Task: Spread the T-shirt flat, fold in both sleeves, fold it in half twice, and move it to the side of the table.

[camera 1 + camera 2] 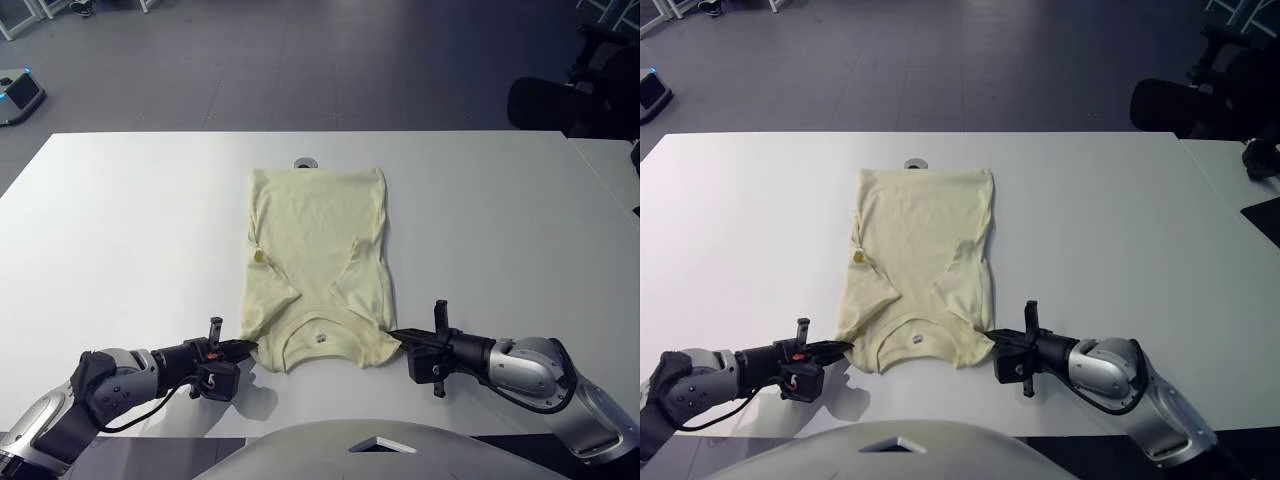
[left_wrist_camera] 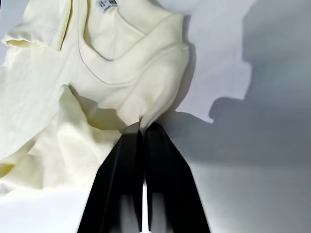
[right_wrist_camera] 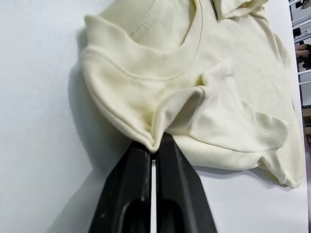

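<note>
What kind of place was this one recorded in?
Probably a lab or open workroom: a white table, bare grey floor behind it, a black chair at the far right, and a small wheeled device at the far left.

My two head eyes sit high above my arms, side by side, looking forward and down over the white table (image 1: 120, 220). Both take in the same tabletop, the whole T-shirt (image 1: 318, 260) and the grey floor (image 1: 300, 60) beyond, the right eye's picture set a little sideways from the left's. Each wrist camera rides just behind its claw, left claw (image 2: 143, 127) and right claw (image 3: 154, 142), looking along the black fingers (image 2: 121, 174) from very close, and shares with the head eyes the shirt's collar end and a patch of table.
</note>
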`<state>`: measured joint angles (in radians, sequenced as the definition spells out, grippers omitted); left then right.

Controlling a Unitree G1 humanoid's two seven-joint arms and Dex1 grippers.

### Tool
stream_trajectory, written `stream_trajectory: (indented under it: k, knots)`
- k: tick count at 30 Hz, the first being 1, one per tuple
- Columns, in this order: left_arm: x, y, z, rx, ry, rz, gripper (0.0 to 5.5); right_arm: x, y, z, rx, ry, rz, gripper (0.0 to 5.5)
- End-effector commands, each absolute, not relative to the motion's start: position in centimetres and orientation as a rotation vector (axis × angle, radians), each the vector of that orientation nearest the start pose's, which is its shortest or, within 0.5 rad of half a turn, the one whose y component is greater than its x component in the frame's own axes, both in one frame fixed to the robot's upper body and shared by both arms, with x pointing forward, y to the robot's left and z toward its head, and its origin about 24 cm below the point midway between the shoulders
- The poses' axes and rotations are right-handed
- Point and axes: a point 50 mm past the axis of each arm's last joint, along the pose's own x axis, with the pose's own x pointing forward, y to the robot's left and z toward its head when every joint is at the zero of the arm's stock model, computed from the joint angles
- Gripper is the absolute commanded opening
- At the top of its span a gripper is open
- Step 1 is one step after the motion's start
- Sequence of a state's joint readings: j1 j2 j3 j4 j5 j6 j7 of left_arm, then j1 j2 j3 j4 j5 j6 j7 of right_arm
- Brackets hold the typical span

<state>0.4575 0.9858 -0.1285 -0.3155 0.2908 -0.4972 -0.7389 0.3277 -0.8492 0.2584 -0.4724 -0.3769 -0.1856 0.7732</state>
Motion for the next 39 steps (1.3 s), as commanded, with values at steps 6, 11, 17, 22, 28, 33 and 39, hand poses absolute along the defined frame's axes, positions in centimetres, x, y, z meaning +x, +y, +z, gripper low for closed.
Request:
stream_trajectory:
  k: [6,11,17,22,28,33,39]
  knots:
    - [9.7,19.0,6.2,0.914,0.345,-1.577,0.00,13.3,-18.2,6.9,-1.007,0.303,1.385,0.02]
    - [9.2,19.0,6.9,0.844,0.443,-1.652,0.00,12.4,-18.1,7.7,-0.915,0.396,1.475,0.02]
    - [8.7,19.1,7.4,0.740,0.534,-1.699,0.00,11.5,-18.9,8.6,-0.847,0.551,1.580,0.02]
    - [8.9,18.9,8.2,0.679,0.550,-1.709,0.00,10.8,-18.8,9.1,-0.777,0.637,1.647,0.02]
    - [10.2,18.1,10.2,0.583,0.539,-1.703,0.00,11.3,-18.5,9.9,-0.691,0.646,1.633,0.02]
    - [12.6,17.6,12.7,0.479,0.527,-1.719,0.00,13.8,-18.9,12.0,-0.542,0.636,1.581,0.02]
    - [15.0,18.5,13.5,0.459,0.573,-1.713,0.00,16.9,-19.0,14.0,-0.479,0.588,1.562,0.02]
